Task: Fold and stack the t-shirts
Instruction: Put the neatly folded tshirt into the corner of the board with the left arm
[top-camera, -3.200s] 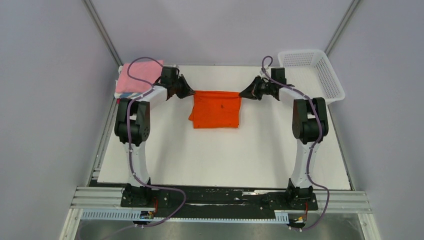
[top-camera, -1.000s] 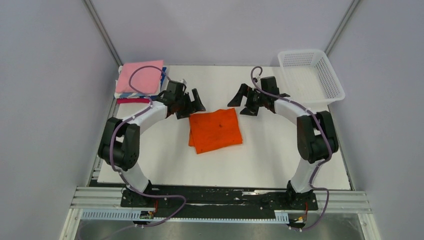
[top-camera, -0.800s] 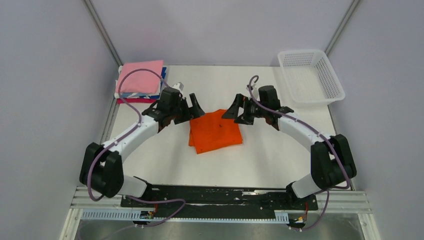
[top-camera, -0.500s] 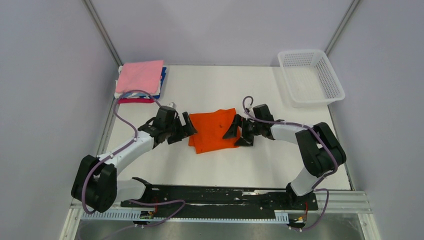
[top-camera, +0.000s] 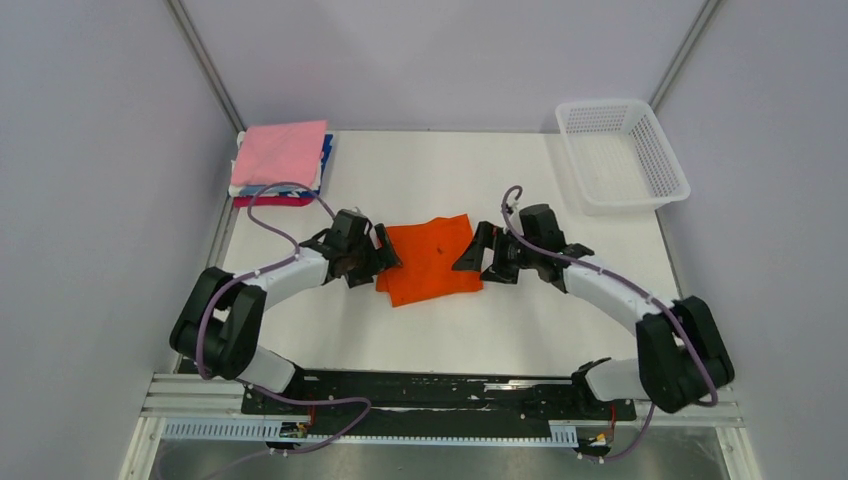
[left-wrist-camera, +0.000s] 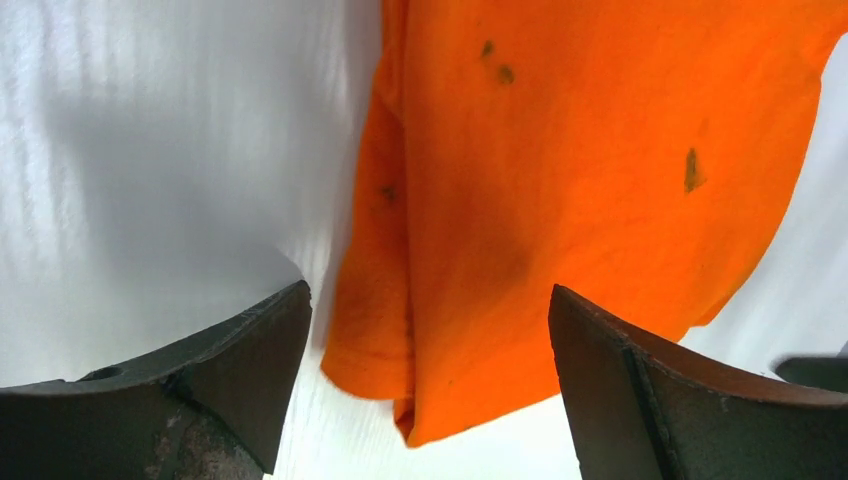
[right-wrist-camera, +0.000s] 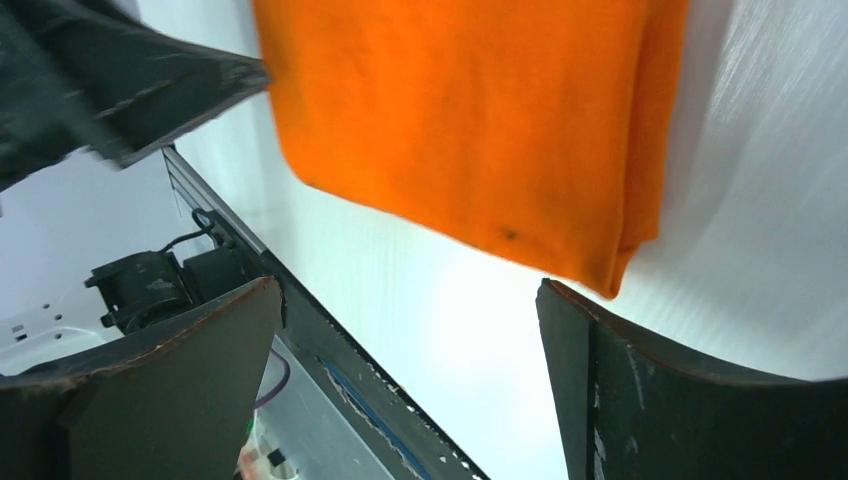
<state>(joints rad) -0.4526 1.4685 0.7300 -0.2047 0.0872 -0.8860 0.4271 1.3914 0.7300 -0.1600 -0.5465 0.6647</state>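
Top view: the left gripper (top-camera: 380, 254) and right gripper (top-camera: 470, 258) are both spread wide and hold nothing. The folded bright orange cloth t-shirt (top-camera: 430, 262) lies between them on the white table (top-camera: 520, 320). A pink-topped stack of folded shirts (top-camera: 281, 160) sits well beyond the left gripper. A white plastic mesh basket (top-camera: 622, 150) sits well beyond the right.

Left wrist view: the shirt's corner lies between the spread fingers (left-wrist-camera: 200, 390) (contact unclear).

Right wrist view: the shirt's edge lies just ahead of the open fingers, with bare table between them.
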